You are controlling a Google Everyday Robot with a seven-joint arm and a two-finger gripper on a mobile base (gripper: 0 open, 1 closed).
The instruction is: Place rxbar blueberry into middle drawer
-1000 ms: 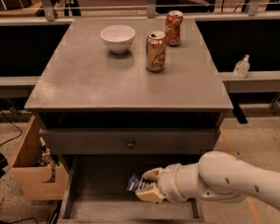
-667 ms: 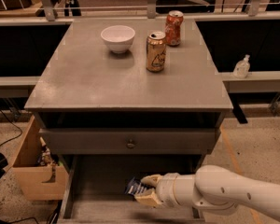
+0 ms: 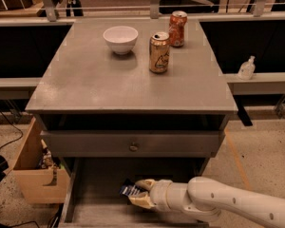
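Note:
The rxbar blueberry [image 3: 130, 189] is a small dark navy wrapper with white print, held between the tan fingers [image 3: 145, 183] of my gripper [image 3: 138, 193]. The gripper is shut on the rxbar and sits low inside the open middle drawer [image 3: 97, 182], just above its grey floor, left of centre. My white arm [image 3: 228, 203] reaches in from the lower right. The near part of the drawer is cut off by the bottom of the view.
On the cabinet top [image 3: 85, 84] stand a white bowl [image 3: 120, 38], a gold soda can [image 3: 159, 52] and an orange soda can [image 3: 177, 28]. The shut upper drawer front with a brass knob [image 3: 133, 147] hangs above the gripper. A cardboard box [image 3: 35, 175] stands on the floor at left. A small white bottle [image 3: 246, 68] is on the right ledge.
The gripper with the rxbar has shifted slightly left and lower inside the drawer. The arm has dropped lower in the view.

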